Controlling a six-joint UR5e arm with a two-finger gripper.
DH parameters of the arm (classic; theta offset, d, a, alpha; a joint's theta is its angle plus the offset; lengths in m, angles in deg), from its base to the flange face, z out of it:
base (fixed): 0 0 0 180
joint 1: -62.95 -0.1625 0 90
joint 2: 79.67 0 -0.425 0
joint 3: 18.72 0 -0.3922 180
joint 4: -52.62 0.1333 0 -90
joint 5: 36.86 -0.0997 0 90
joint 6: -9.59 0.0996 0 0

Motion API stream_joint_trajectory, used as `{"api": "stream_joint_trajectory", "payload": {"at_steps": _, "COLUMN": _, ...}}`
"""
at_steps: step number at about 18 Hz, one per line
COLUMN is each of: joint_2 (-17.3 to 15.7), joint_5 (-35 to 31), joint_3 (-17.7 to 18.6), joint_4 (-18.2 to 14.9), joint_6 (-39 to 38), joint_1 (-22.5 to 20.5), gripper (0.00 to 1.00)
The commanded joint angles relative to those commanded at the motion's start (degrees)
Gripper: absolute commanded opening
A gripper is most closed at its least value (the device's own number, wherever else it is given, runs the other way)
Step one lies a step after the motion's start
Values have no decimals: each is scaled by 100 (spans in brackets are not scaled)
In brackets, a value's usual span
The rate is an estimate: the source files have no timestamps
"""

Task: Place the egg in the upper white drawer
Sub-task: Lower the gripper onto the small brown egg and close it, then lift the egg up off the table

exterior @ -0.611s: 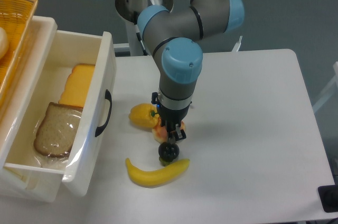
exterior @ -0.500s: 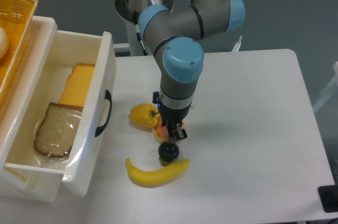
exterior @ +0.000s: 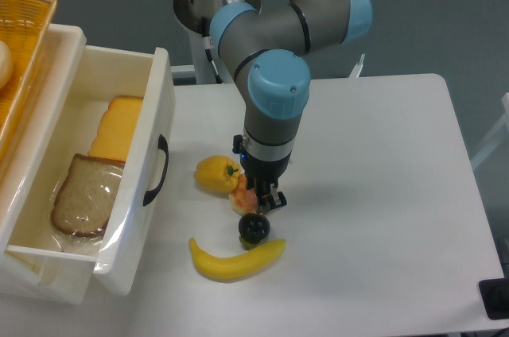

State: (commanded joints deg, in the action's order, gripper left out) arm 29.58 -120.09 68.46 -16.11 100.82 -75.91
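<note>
At left, upper white drawer (exterior: 159,106), open, deep plastic walls, curved black handle; inside, one bread slice (exterior: 83,194) and two flat orange slices (exterior: 119,129). On the white bench (exterior: 382,194): one glossy yellow pepper (exterior: 215,174), one curved banana (exterior: 235,259), one bumpy dark berry (exterior: 254,227). Doughnut (exterior: 241,199), bumpy, peach, directly under the tool (exterior: 261,197), partly hidden; jaw state impossible to tell.

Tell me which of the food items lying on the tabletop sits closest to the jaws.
The doughnut, peach-orange, lies right beneath the gripper. The yellow pepper sits beside it toward the drawer; the banana and the dark berry lie nearer the front edge.
</note>
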Motion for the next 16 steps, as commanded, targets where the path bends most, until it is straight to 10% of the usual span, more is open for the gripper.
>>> {"api": "stream_joint_trajectory", "payload": {"at_steps": 16, "joint_2": -1221, "joint_5": 526, "joint_3": 35, "joint_4": -1089, "joint_6": -2301, "joint_1": -360, "gripper": 24}}
